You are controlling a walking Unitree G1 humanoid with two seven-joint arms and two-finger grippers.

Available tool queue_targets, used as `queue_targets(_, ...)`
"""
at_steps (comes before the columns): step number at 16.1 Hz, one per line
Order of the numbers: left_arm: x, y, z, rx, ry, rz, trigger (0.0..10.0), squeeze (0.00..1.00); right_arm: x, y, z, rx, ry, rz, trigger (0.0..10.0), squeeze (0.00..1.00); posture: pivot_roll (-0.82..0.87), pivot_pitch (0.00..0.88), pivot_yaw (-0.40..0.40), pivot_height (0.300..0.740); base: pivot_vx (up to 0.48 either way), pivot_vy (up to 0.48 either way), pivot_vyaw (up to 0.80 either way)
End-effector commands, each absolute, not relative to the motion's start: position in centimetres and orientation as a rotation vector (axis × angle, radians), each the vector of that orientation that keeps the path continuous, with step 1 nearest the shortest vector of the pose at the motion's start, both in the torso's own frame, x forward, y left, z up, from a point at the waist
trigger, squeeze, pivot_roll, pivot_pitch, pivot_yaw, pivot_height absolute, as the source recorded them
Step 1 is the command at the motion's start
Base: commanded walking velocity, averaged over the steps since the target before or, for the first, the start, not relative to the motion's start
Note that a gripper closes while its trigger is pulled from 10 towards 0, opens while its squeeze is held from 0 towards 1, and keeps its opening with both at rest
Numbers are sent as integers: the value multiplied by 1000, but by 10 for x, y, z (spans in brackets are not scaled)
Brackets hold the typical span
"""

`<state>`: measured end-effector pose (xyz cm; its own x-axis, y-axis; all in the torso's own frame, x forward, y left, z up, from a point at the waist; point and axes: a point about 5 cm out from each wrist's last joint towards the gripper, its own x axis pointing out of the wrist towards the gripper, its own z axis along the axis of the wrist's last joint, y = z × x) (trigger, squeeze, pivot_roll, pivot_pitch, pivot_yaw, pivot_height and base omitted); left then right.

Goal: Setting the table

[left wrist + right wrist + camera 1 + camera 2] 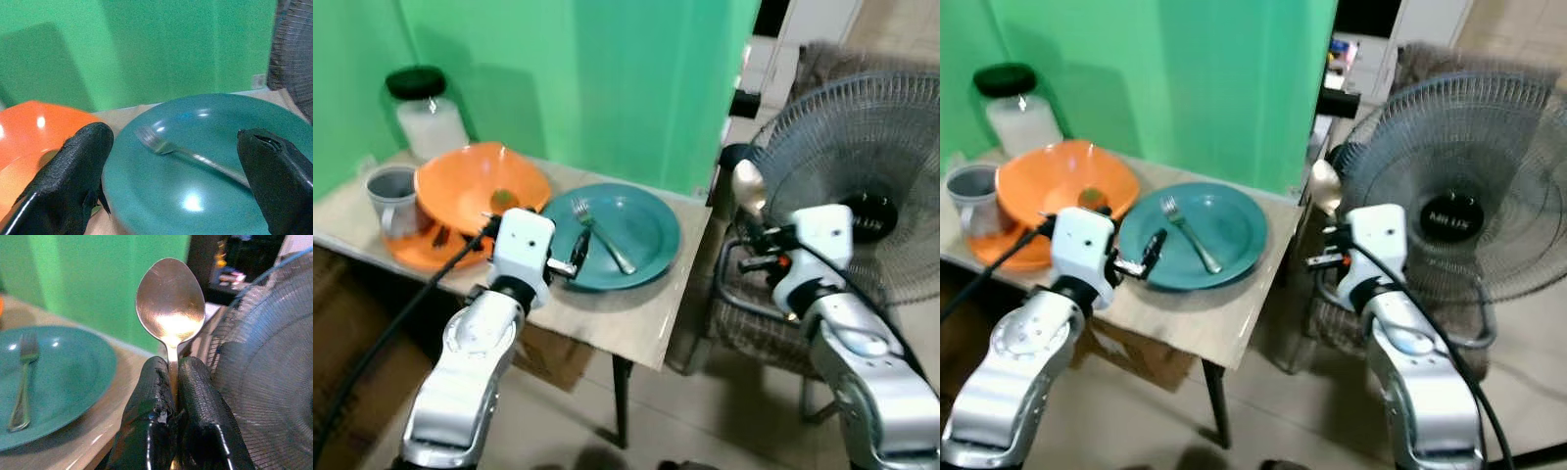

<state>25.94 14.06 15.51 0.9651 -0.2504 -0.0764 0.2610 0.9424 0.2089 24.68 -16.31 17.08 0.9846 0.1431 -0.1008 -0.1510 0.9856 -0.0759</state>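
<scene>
right gripper point(171, 382) at frame right pinches the spoon point(170, 301) bowl-up, ready to join the fork point(603, 237) in the teal plate point(651, 211); left gripper point(171, 166) hovers wide open, centre-left.

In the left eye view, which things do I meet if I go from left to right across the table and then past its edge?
Grey cup → orange bowl → teal plate holding the fork → spoon held in the right end effector → fan.

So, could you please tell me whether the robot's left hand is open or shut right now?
Open. The left hand hovers at the teal plate with its fingers spread wide apart; the fork lies untouched on the plate between them.
</scene>
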Motion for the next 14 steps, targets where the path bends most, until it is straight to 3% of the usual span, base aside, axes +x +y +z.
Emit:
queue_targets(1,261,135,156,218,42,-292,10000,0,245,-170,171,-93,93,105,10000,0,51,0,46,740,0,0,0)
queue_targets(14,257,140,158,199,31,-232,10000,0,252,-152,173,-136,114,241,10000,0,97,0,-13,740,0,0,-123)
